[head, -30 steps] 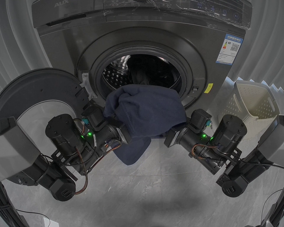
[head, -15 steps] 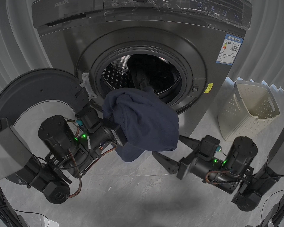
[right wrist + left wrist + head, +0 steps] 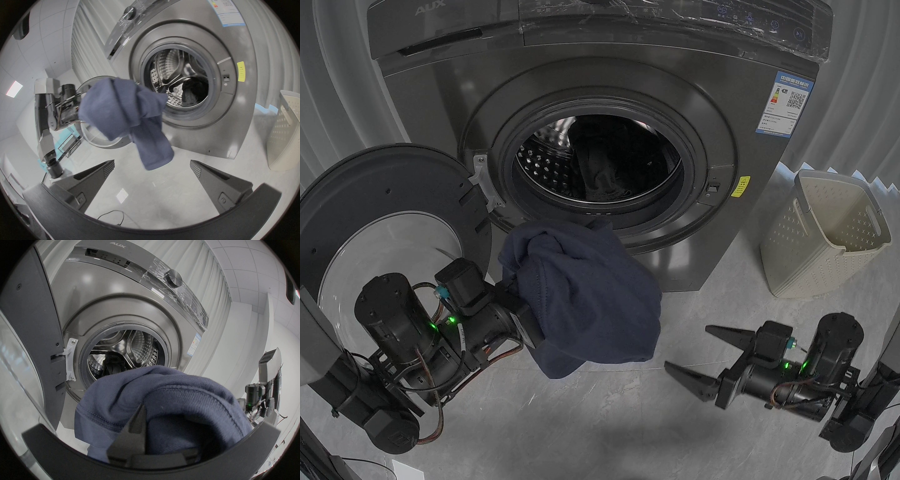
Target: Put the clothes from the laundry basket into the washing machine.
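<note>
The left claw (image 3: 137, 430) holds the blue cloth (image 3: 587, 287), which hangs bunched over it. The cloth is in front of the washer (image 3: 700, 94), just below its round hole and not inside. A second ago it was at the hole, with both claws under it. Now the left claw has pulled back from the washer. The right claw (image 3: 690, 350) has let go. It is wide and empty, high over the floor and well away from the washer. Some dark clothes (image 3: 600, 162) lie inside the washer. The basket (image 3: 831, 237) beside the washer looks empty. So the cloth is not in yet and likely needs one more lift and push.
</note>
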